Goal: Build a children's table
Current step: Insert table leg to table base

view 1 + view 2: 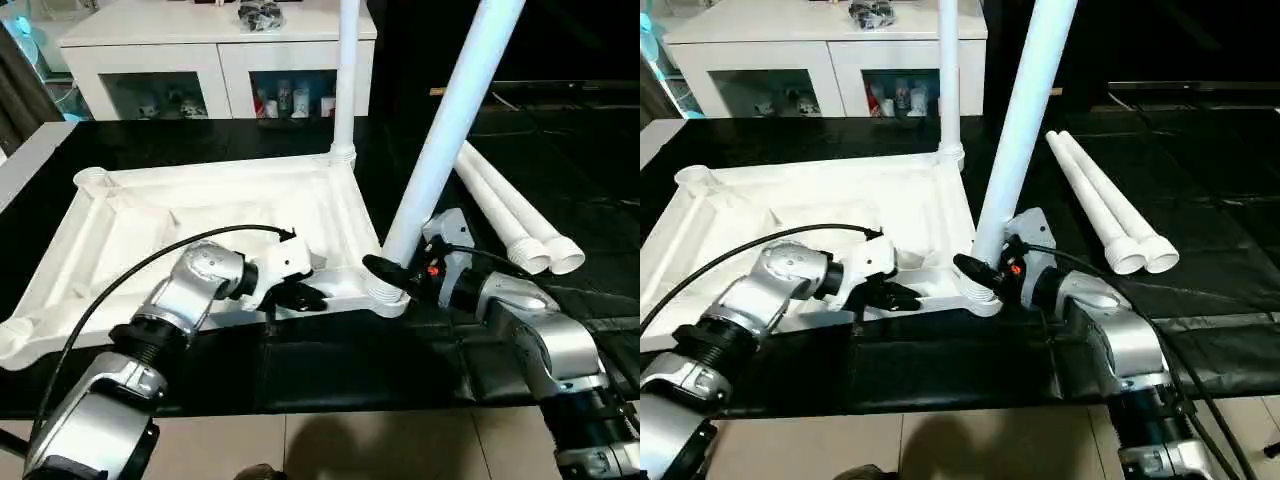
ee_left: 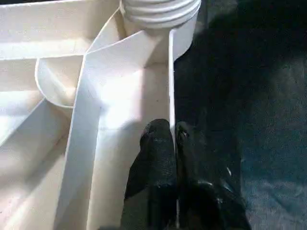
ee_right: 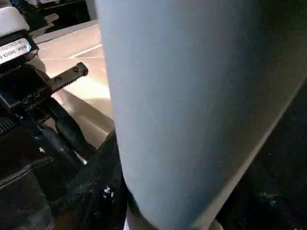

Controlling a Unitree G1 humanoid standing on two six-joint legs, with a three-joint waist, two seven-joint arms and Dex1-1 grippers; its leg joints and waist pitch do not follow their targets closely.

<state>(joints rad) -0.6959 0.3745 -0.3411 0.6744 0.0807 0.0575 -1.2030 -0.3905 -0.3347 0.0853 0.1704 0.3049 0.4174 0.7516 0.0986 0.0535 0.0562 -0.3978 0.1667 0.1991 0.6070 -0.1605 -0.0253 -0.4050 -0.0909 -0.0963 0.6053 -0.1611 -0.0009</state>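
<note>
— While I look down from the head, may I ask where the tabletop (image 1: 200, 215) is?

— It lies upside down on the black mat (image 1: 330, 370), its ribbed underside facing up. Behind the tabletop stands a white cabinet (image 1: 215, 60) with glass doors.

— And the legs?

— One leg (image 1: 347, 80) stands upright in the far corner socket of the tabletop, on the robot's right side. A second leg (image 1: 450, 125) is with its threaded end in the near right corner socket (image 1: 385, 297), and it leans away from the tabletop. Two more legs (image 1: 510, 215) lie side by side on the mat, to the right of the tabletop, well apart from it.

— What do the arms do?

— The left gripper (image 2: 170, 139) is at the near edge wall of the tabletop, close to the corner with the leaning leg. Its fingers (image 2: 156, 153) are together, one on each side of that thin wall, so they clamp it.

— And the other?

— The right gripper (image 1: 985, 262) is at the foot of the leaning leg, just above the socket. Its fingers (image 1: 970, 267) stand apart at the tube's sides; whether they press it, I cannot tell.
</note>
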